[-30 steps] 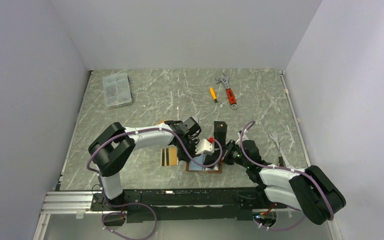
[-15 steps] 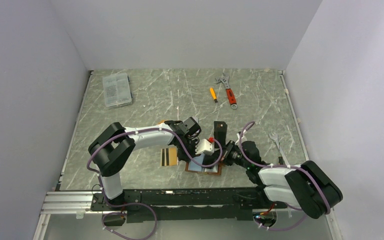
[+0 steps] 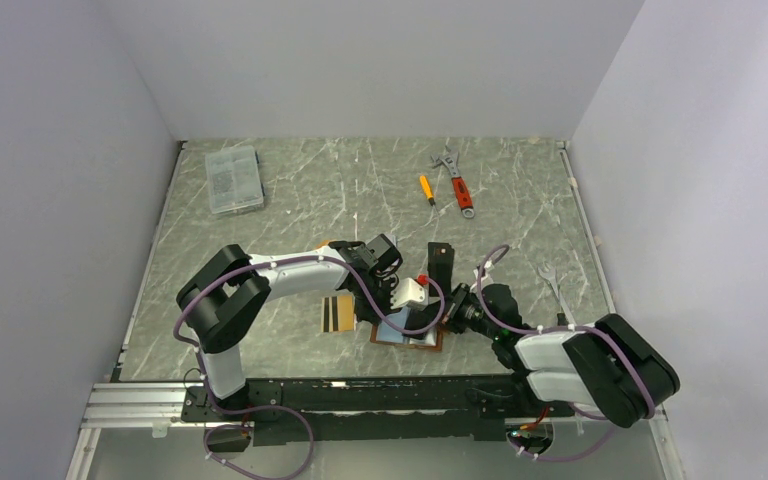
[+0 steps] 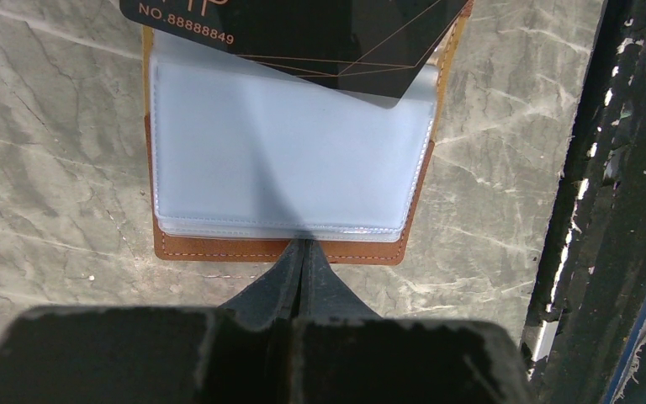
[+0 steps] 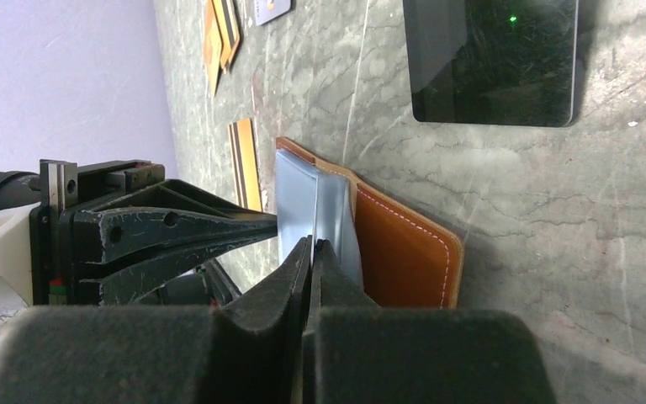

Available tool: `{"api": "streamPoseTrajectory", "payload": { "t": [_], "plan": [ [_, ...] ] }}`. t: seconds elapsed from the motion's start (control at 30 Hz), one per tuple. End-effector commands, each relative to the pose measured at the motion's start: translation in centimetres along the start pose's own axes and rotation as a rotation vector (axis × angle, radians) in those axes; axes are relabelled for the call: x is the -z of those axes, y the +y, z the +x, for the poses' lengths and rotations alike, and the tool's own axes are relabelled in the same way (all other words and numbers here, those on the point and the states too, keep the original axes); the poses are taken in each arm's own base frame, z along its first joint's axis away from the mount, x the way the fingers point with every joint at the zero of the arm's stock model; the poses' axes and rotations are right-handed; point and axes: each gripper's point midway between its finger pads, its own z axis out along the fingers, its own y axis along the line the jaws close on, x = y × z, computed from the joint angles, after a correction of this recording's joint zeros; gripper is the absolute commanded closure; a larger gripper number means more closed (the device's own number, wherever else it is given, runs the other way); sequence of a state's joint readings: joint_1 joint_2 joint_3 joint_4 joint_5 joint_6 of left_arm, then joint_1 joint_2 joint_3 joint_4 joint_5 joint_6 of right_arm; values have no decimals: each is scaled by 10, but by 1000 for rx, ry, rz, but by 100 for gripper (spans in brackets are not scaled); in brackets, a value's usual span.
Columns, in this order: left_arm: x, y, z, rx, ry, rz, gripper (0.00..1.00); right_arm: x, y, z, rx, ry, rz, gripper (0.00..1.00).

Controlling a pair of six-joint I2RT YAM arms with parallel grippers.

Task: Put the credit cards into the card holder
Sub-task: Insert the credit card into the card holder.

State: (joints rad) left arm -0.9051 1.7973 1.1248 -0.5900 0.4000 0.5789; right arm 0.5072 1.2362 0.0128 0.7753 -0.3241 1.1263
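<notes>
The tan leather card holder (image 3: 430, 341) (image 4: 185, 248) (image 5: 404, 252) lies open on the table with its clear sleeves (image 4: 286, 160) face up. My left gripper (image 4: 303, 247) (image 3: 392, 318) is shut, and its tips press on the near edge of the sleeves. My right gripper (image 5: 312, 242) (image 3: 447, 320) is shut on a dark credit card (image 4: 303, 38) printed with a number. The card is held tilted over the far end of the sleeves. A gold card with black stripes (image 3: 337, 313) (image 5: 246, 164) lies left of the holder. Orange cards (image 5: 219, 34) lie further off.
A glossy black rectangle (image 5: 496, 59) (image 3: 441, 256) lies just beyond the holder. At the back are a clear parts box (image 3: 234, 179), an orange screwdriver (image 3: 426, 189) and a red-handled wrench (image 3: 457, 180). A silver spanner (image 3: 552, 283) lies right. The black rail (image 4: 614, 168) runs along the near edge.
The right arm's elbow has swung a little to the left. Both grippers have stayed at the holder, both shut.
</notes>
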Motion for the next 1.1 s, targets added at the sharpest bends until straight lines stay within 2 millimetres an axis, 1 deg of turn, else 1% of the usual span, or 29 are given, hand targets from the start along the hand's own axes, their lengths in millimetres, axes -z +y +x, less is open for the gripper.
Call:
{"api": "streamPoseTrajectory", "payload": {
  "t": [0.0, 0.3, 0.43, 0.73, 0.93, 1.07],
  "plan": [
    [0, 1, 3, 3, 24, -6, 100, 0, 10, -2, 20, -13, -55, 100],
    [0, 1, 3, 0, 23, -8, 100, -5, 7, 10, 16, 38, -58, 100],
    [1, 1, 3, -1, 24, -10, 100, -4, 6, 11, 21, 43, -53, 100],
    [2, 2, 1, -1, 22, -15, 100, -2, -8, 19, 24, 78, 10, 100],
    [2, 2, 1, -1, 22, -12, 100, -8, -10, 24, 16, 116, 14, 100],
    [1, 1, 2, 0, 23, -9, 100, -14, -6, 27, 16, 147, -6, 100]
  ]
}}
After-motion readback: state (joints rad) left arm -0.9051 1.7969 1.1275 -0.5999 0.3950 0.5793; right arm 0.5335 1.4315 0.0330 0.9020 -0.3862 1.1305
